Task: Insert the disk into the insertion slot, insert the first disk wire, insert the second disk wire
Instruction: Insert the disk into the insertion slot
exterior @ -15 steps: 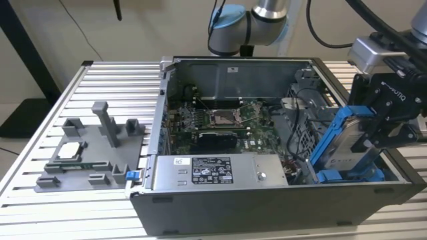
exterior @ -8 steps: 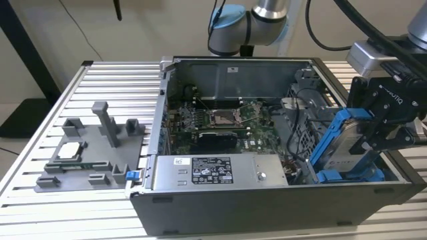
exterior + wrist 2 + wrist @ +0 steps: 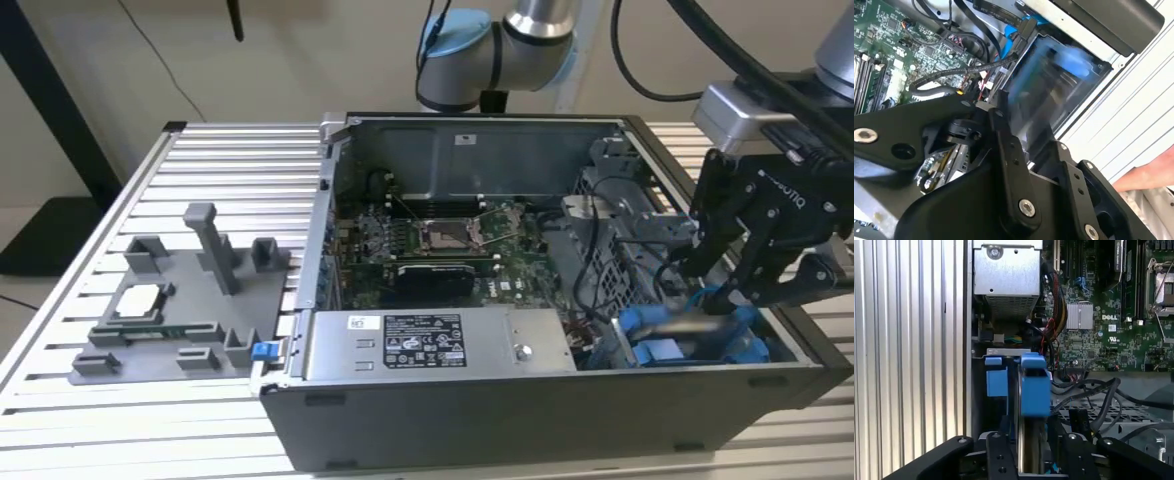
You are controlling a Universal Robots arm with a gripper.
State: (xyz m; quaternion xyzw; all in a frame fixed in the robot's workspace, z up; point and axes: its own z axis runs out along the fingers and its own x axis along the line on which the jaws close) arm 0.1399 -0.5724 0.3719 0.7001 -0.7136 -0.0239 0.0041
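My gripper (image 3: 747,293) hangs over the open computer case's corner at the exterior view's right, letting go of the disk (image 3: 687,326). The disk is blurred, a grey slab in a bright blue carrier, and stands edge-on between the black fingers (image 3: 1001,457) in the first wrist view. Its blue end (image 3: 1034,385) sits beside a blue tab of the insertion slot (image 3: 996,381). The slot's blue rails (image 3: 657,352) lie just below the disk. In the second wrist view the disk (image 3: 1049,95) is tilted over the grey bay. Black cables (image 3: 1094,390) run beside the bay; which are the disk wires I cannot tell.
The grey power supply box (image 3: 427,345) fills the case's front beside the slot. The motherboard with its processor socket (image 3: 445,237) lies behind it. A grey fixture (image 3: 174,310) stands on the slatted table (image 3: 80,400). A person's hand (image 3: 1146,177) rests outside the case.
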